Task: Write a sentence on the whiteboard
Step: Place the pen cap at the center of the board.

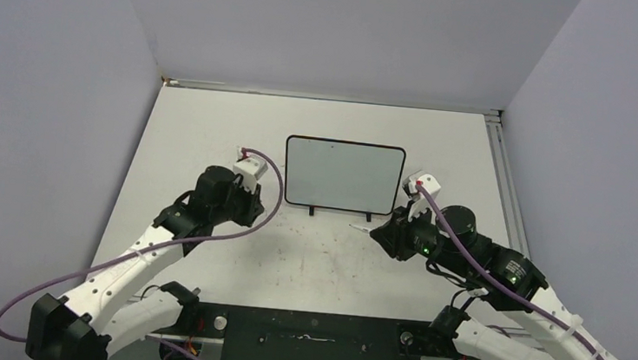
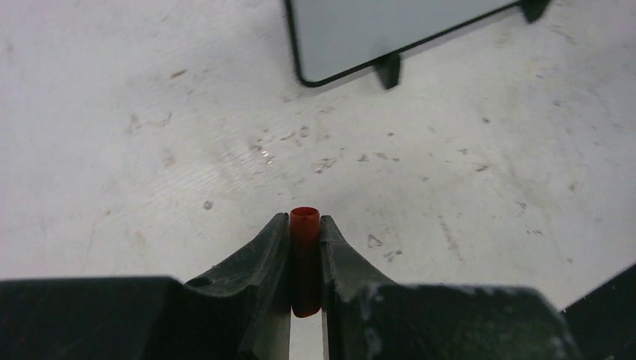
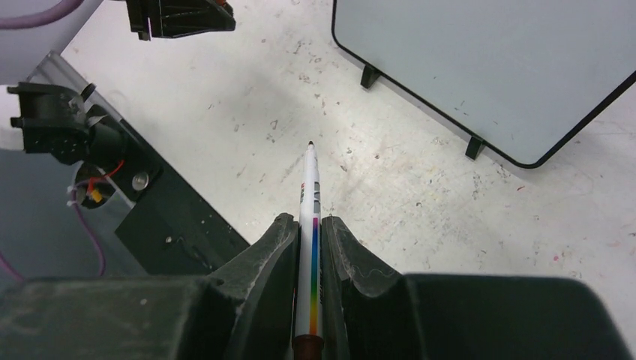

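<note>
While both arms reach in over the table (image 1: 215, 127), I see the board (image 1: 344, 175) sitting mid-table, nearer the far edge and centred between the left and right edges. Its two black feet (image 1: 312, 211) are on the near side. The face reads plain white inside a thin black frame with rounded corners.

Left gripper (image 2: 305, 225) is clenched on a short red cap (image 2: 305, 262). The cap is pinched upright between the fingers with its open end poking past the tips. This gripper hangs over bare, scuffed table just off the board's near-left corner, apart from the board.

Right gripper (image 3: 310, 225) is clamped on a marker (image 3: 308, 187) with a white barrel and a rainbow stripe. The marker runs straight out between the fingers, with its dark tip (image 3: 310, 144) exposed. From the top camera the tip points left, toward mid-table. It is just near-side of the board's right foot, not touching the board. I can't tell whether the tip is on the table or just above it.

Table surface is speckled with small stains around both grippers.
</note>
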